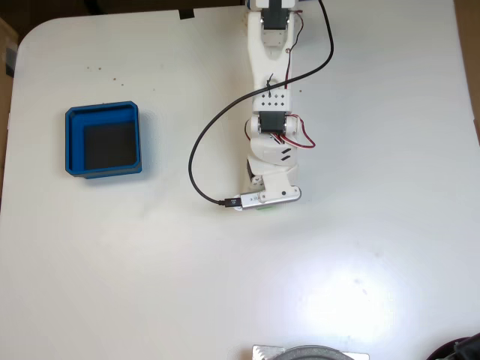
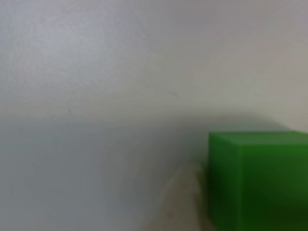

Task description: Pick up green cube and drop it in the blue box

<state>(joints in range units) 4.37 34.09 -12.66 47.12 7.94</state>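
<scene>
Green and plain, the green cube fills the lower right of the other view, very close and blurred, on the white table. In the fixed view the gripper points down over it; I cannot tell how far it is open. The blue box sits well apart, at the left.

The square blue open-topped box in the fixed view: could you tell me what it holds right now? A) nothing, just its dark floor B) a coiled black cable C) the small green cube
A: the square blue open-topped box shows only its bare dark floor, while a sliver of the small green cube peeks out under the arm's camera.
</scene>
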